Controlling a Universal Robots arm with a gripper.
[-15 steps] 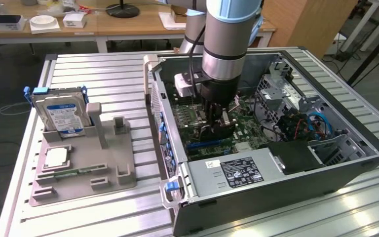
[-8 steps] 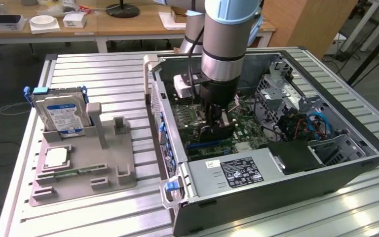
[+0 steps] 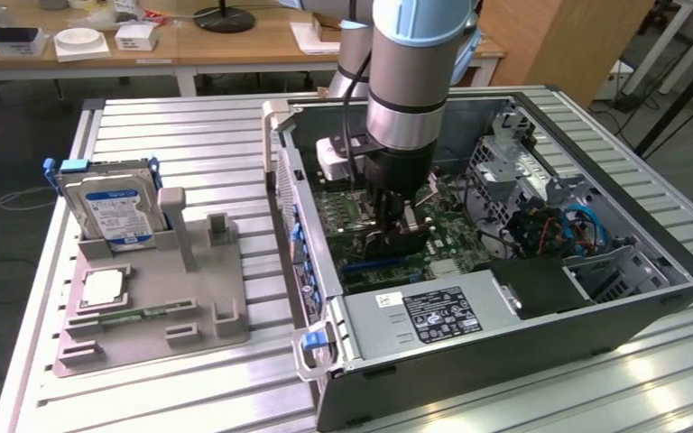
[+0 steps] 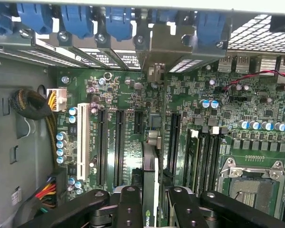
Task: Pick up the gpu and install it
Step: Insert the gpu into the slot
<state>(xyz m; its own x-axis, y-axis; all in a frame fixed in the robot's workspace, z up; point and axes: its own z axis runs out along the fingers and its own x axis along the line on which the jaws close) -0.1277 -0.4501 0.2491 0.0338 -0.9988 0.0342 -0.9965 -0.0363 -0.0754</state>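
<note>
My claw point(image 4: 151, 203) is clamped on the gpu point(image 4: 150, 166), held edge-on inside the computer case point(image 3: 503, 356). The card stands over the motherboard point(image 4: 128, 92), its bracket at the rear slots.

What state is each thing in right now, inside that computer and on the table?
computer case: open, insides exposed.
gpu: on edge inside the case, held by the gripper.
gripper: shut on the gpu.
hard drive: upright in the grey holder.
memory stick: on its long edge in the holder.

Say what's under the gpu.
Green motherboard, black expansion slots either side. The gpu, edge-on between the jaws, covers whatever slot lies directly beneath it.
</note>
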